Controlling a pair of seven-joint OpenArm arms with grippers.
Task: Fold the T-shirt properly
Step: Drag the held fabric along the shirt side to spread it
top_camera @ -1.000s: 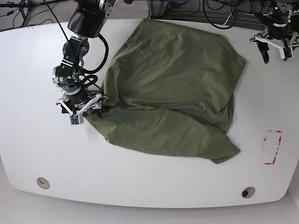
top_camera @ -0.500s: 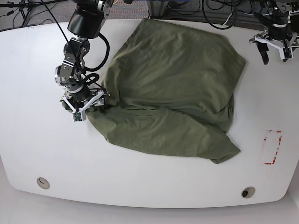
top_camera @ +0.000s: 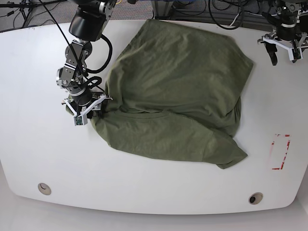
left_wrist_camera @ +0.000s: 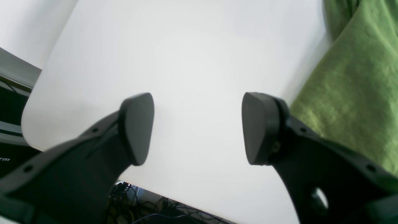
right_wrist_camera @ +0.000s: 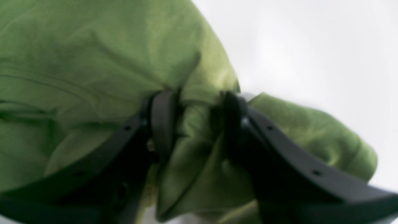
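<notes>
At the left of the base view, our right gripper (top_camera: 86,109) sits low on the table (top_camera: 29,159), pressed against the left edge of the shirt (top_camera: 178,82). Through the right wrist camera we see its two fingers (right_wrist_camera: 163,121) closing around a bunched fold of the green cloth (right_wrist_camera: 192,137), the fabric lying between the pads, though that view is blurred. A black cable (top_camera: 103,53) loops beside the arm above it.

Moving right, the shirt spreads across the middle of the table, from the top edge down to a point at the lower right of centre. It lies wrinkled and partly doubled over, with an upper layer draped across a lower one and a seam line running between them.

Further right, a small red-outlined mark (top_camera: 280,151) lies on the table, apart from the cloth.

At the upper right corner our left gripper (top_camera: 284,48) hangs above the table, well clear of the shirt. In the left wrist view its pads (left_wrist_camera: 136,127) stand wide apart with nothing between them, and the shirt's edge shows at the right of that frame.
</notes>
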